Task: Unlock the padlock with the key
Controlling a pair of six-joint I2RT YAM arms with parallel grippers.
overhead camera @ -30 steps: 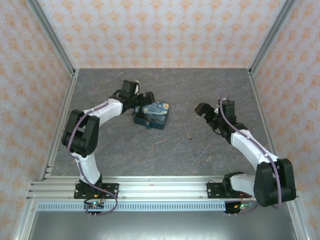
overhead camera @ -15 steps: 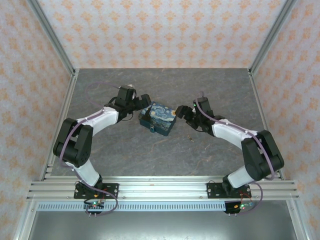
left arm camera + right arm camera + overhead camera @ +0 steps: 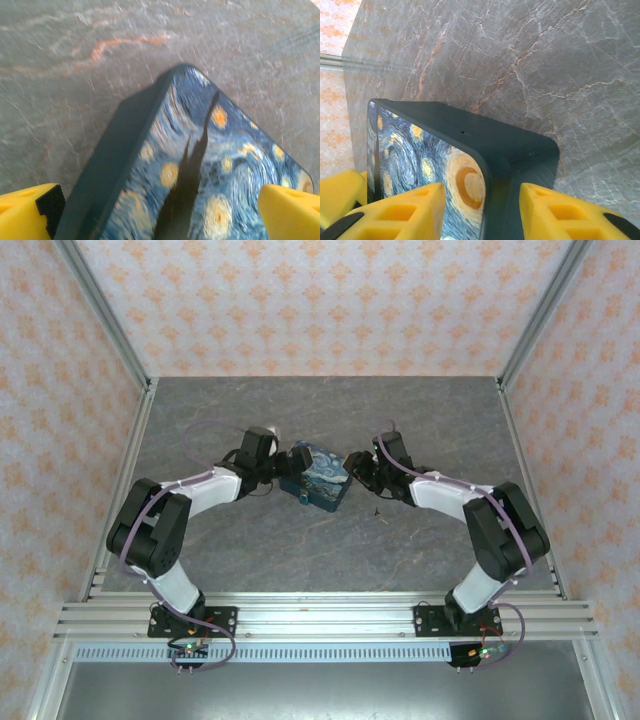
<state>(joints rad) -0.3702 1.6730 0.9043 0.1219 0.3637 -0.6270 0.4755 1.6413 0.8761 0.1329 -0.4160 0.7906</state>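
Within the last second the right pincer (image 3: 356,470) has swung in from well apart and now stands at the right end of the painted box. The box lies flat near the middle of the grey surface (image 3: 300,550), between the two arms. It has slid a little to the right in this time.

In the right wrist view, the yellow fingers (image 3: 400,210) of this pincer straddle one corner of the box. One is over the painted face and one is just beside the dark side wall. They have narrowed a lot, but one cannot tell whether they already clamp it.

The left pincer (image 3: 288,460) stays fully apart, with the left end of the box between its fingers.

It seems the arms are securing the box first, and the work with the key is not yet begun.
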